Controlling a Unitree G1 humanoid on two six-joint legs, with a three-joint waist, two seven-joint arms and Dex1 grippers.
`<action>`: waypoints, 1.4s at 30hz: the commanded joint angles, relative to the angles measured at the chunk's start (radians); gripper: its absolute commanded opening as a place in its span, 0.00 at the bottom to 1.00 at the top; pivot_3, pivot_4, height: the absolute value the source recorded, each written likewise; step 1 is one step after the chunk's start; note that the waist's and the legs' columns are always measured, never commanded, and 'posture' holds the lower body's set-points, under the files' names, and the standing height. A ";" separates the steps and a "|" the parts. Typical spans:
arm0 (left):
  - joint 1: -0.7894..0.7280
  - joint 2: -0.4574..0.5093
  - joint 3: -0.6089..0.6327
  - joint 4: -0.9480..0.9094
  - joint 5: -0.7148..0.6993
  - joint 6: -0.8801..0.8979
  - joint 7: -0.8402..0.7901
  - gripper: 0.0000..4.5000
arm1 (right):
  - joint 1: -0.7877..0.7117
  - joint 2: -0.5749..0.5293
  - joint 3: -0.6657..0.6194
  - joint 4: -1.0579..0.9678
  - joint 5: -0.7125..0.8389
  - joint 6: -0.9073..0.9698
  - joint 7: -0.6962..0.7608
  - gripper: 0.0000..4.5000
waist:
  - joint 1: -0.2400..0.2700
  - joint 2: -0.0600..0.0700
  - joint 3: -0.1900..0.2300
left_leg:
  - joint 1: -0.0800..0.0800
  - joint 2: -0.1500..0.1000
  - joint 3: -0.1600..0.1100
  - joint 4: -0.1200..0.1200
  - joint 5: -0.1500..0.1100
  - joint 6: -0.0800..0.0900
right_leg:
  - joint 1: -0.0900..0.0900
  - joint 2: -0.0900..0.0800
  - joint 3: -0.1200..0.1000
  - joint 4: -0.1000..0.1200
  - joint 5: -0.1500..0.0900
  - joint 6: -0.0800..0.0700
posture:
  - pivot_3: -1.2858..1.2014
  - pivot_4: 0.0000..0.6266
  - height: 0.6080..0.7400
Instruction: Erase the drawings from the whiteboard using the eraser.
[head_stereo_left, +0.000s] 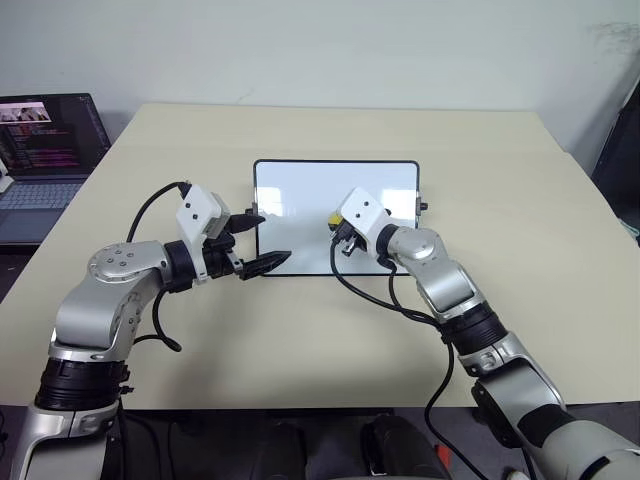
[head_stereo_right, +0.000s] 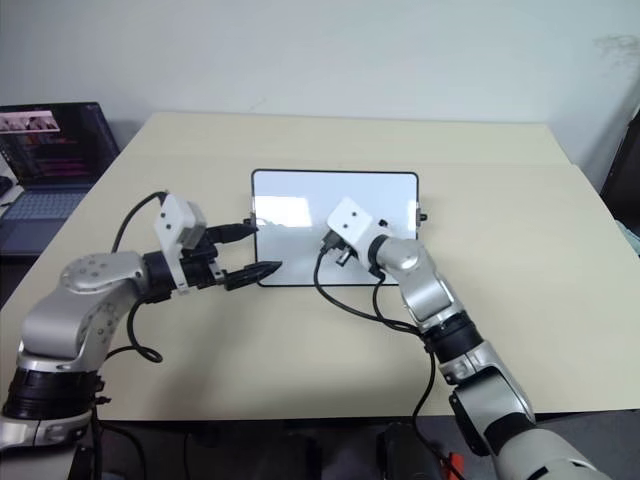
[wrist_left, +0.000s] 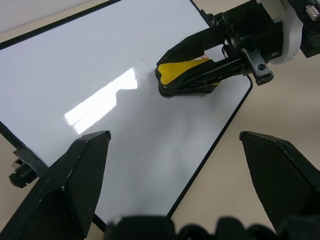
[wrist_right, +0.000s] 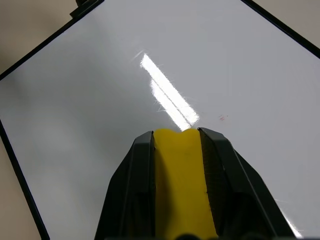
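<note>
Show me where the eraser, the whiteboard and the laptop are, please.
eraser (wrist_right: 181, 187), right wrist view, on its yellow top between the fingers.
whiteboard (head_stereo_left: 300, 200), left eye view, on its bare white surface.
laptop (head_stereo_left: 45, 135), left eye view, on its lit screen.

Left gripper (head_stereo_left: 262, 240) agape — right gripper (wrist_left: 200, 75) clamped

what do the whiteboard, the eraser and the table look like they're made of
Whiteboard: smooth glossy white panel, likely coated, since a bright glare streak reflects off it; thin black frame, probably plastic. Eraser: matte yellow block with a dark underside, possibly foam or plastic with felt, hard to confirm. Table: pale beige, flat and matte, probably laminate.
</note>
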 joint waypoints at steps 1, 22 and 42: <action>-0.005 0.007 0.015 -0.031 -0.003 -0.008 -0.003 1.00 | -0.058 -0.006 -0.083 0.072 -0.022 -0.023 -0.121 0.21 | 0.000 0.000 0.000 | 0.000 0.000 0.000 0.000 0.000 0.000 | 0.000 0.000 0.000 0.000 0.000 0.000 | 0.52 0.24 1.00; -0.009 -0.014 -0.003 -0.027 0.003 -0.016 0.001 1.00 | 0.050 0.002 -0.177 -0.239 0.124 0.112 -0.025 0.21 | 0.006 0.000 0.000 | -0.005 0.001 -0.001 -0.001 0.000 0.000 | -0.002 0.000 -0.001 -0.001 0.000 -0.001 | 0.52 0.24 1.00; -0.069 -0.062 -0.087 0.004 0.026 -0.051 -0.056 1.00 | 0.513 -0.289 -0.243 -0.797 0.309 0.425 0.067 0.21 | -0.003 0.001 0.001 | -0.007 -0.001 0.001 -0.005 -0.002 -0.001 | -0.004 0.001 0.000 -0.009 -0.002 0.004 | 0.52 0.24 1.00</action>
